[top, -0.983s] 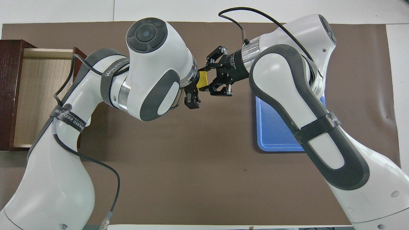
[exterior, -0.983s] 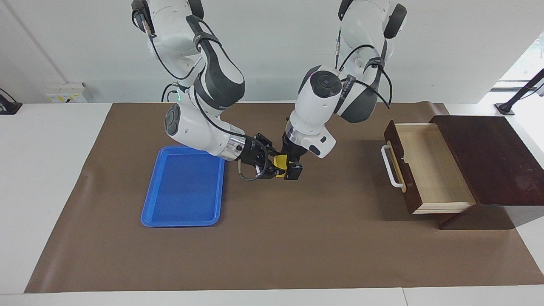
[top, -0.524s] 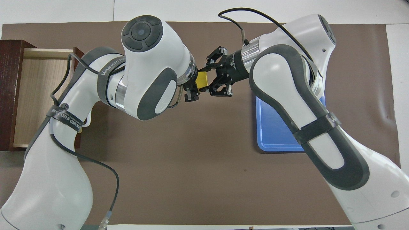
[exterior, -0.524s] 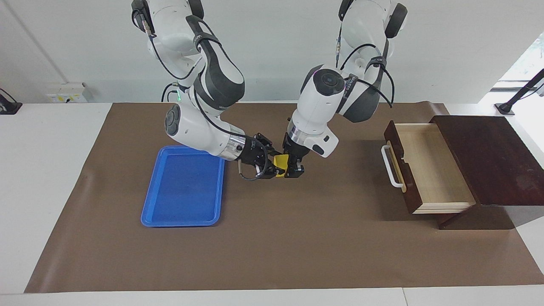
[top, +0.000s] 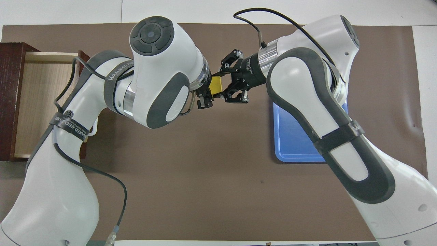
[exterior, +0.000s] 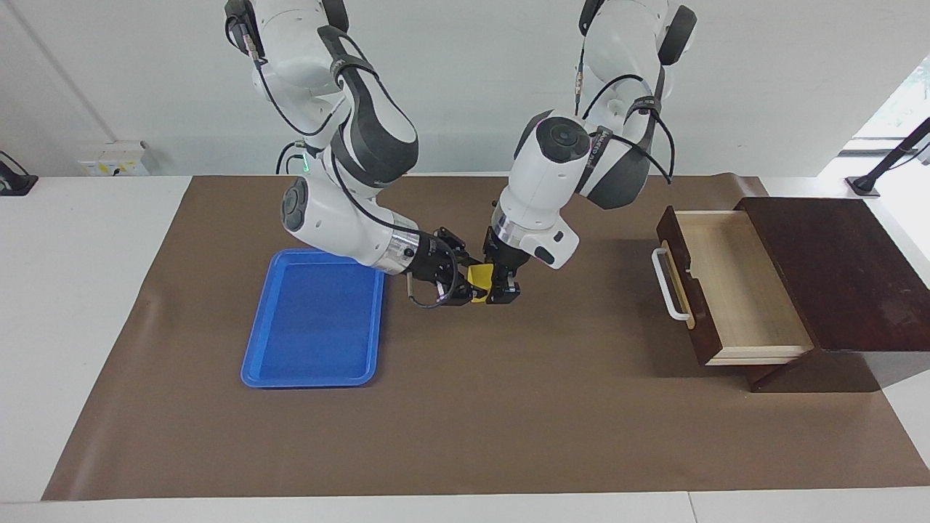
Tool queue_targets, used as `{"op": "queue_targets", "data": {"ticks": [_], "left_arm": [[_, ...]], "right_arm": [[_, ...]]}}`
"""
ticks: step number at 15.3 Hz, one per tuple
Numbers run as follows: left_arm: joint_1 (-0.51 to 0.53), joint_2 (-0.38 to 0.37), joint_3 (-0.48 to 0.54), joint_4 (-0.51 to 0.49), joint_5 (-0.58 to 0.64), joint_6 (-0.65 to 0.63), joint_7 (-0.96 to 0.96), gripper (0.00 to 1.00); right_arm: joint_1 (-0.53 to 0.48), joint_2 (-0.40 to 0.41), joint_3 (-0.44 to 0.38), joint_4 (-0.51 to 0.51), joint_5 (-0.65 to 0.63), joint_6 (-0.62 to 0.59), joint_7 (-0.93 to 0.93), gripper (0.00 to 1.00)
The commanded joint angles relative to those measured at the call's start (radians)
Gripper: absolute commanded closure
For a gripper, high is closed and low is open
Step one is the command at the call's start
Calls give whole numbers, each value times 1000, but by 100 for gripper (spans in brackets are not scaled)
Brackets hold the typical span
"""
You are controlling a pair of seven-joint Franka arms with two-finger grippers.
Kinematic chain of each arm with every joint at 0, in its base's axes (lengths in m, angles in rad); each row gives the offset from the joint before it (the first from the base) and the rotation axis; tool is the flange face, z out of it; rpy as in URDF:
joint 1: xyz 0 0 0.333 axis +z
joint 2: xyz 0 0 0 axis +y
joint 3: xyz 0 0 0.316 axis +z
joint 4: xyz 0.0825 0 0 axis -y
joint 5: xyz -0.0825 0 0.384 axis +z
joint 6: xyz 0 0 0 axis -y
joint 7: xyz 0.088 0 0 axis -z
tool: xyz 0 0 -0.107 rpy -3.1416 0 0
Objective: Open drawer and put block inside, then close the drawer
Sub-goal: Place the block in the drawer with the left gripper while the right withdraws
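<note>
Two grippers meet at mid-table: the block (exterior: 479,277), judged light, rigid and smooth, is pinched by the left gripper (exterior: 503,289) on flat faces; the right gripper (exterior: 456,285) looks spread beside it.

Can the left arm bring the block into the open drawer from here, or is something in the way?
Probably yes. The drawer stands open at the left arm's end, its inside bare. But the block sits between the left gripper and right gripper; the right must let go first.
</note>
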Motion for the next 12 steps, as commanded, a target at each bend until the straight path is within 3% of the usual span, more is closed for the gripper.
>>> {"op": "queue_targets", "data": {"ticks": [1,3,7,10,12], "left_arm": [[33,-13,4,0,10,-17,-11,100],[60,-27,4,0,10,-38,25,100],[204,-90,8,10,12,-240,269,100],[351,-157,9,-6,6,-296,519,100],[440,-164,11,-21,17,-301,538,100]], "right_arm": [[-14,-19,-2,-7,22,-2,20,0],[-15,-23,-3,-7,22,-2,20,0],[-80,-43,-13,-7,-1,-60,0,0],[-164,-78,-11,-4,-143,-167,-164,0],[-211,-104,-14,-3,-215,-252,-351,0]]}}
